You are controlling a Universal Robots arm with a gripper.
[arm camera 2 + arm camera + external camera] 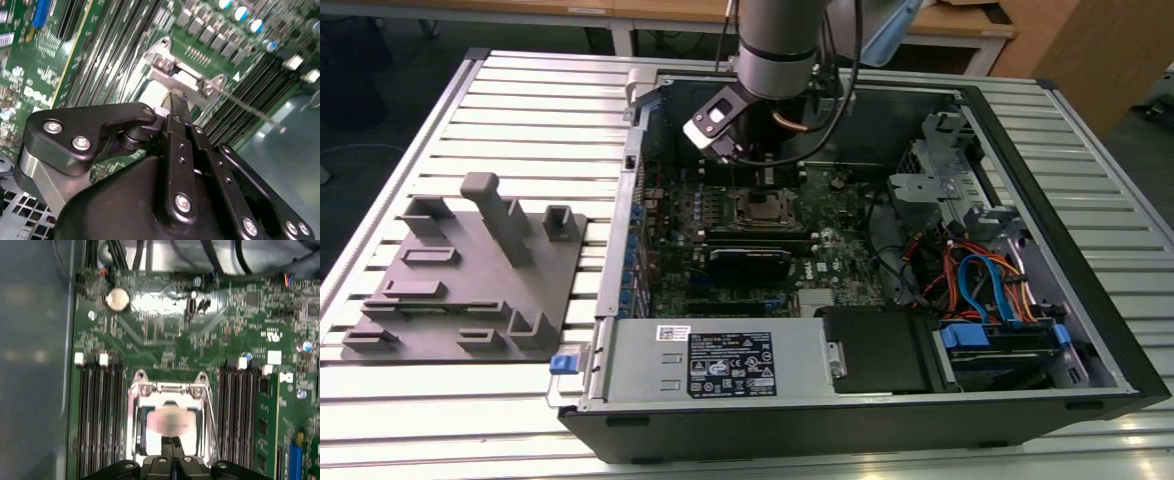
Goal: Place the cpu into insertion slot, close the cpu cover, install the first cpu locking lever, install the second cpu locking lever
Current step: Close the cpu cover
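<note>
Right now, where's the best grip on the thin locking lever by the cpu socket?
Probably the locking lever near its free end, pinched across the rod from above the board. It is a thin wire reaching out over the memory slots, with open room around its tip.

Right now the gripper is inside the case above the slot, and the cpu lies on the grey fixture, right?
No: the first wrist view shows the cpu seated in the slot. The gripper is inside the case above it.
</note>
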